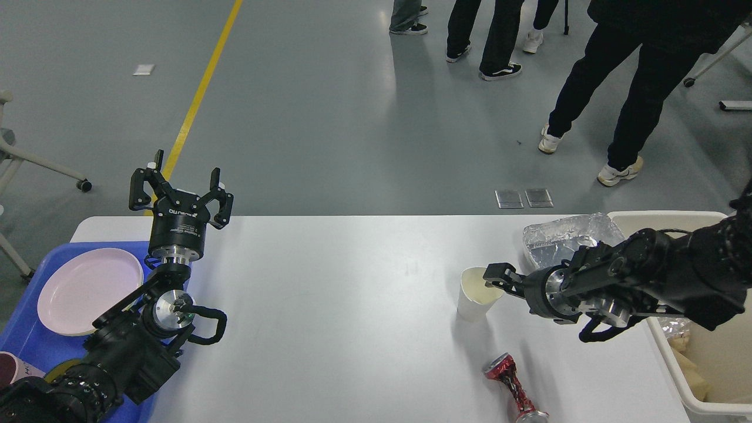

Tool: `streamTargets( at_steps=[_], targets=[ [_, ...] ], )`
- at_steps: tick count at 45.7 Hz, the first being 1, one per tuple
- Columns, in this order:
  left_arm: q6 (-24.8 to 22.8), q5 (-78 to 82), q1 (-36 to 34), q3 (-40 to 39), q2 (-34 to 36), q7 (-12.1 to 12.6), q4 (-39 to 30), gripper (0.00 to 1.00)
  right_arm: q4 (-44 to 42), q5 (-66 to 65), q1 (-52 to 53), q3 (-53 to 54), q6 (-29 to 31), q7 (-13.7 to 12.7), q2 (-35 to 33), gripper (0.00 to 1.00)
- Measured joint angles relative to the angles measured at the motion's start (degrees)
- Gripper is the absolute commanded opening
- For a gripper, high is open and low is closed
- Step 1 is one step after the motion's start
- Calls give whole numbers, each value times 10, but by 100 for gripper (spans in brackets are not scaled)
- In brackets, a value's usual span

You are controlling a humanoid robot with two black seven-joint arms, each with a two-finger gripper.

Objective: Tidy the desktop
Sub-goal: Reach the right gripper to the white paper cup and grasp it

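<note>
The white desktop (352,305) spans the view. A white paper cup (474,302) stands upright right of centre. A crushed red can (514,390) lies near the front edge. A crumpled foil tray (558,239) sits at the back right. My right gripper (497,280) reaches in from the right and is at the cup's right rim; its dark fingers cannot be told apart. My left gripper (181,189) points roughly level, away toward the back, at the back left, open and empty.
A blue tray (23,346) at the left holds a pink plate (88,282) and a dark red cup (10,367). A beige bin (675,376) with foil scraps stands off the right edge. People's legs (617,100) stand beyond the table.
</note>
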Motion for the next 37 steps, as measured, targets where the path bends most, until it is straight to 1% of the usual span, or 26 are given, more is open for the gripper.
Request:
streamTargets(
  at_steps=[2,3,4,5,6,8,9,11,23,31,37],
  targets=[
    [0,0,0,0,0,0,0,97,-8,1,-11,0,-7,0,5,91],
    [0,0,0,0,0,0,0,97,-9,1,-15,0,-10,0,7,86],
    [0,0,0,0,0,0,0,97,-11,1,-19,0,-14,0,8,79],
    [0,0,0,0,0,0,0,97,-11,1,-23,1,-18,0,9,69],
    [0,0,0,0,0,0,0,97,-12,1,-28,1,-22,0,9,55],
    [0,0,0,0,0,0,0,97,-13,1,-35,1,-30,0,10,20],
    [0,0,0,0,0,0,0,97,-14,1,-39,1,-36,0,11,10],
    [0,0,0,0,0,0,0,97,-15,1,-44,1,-48,1,11,0],
    [0,0,0,0,0,0,0,97,-12,0,-50,1,-119,2,10,0],
    [0,0,0,0,0,0,0,97,-3,0,-51,1,-128,2,9,0],
    [0,0,0,0,0,0,0,97,25,-2,-35,1,-127,4,-4,0]
  ],
)
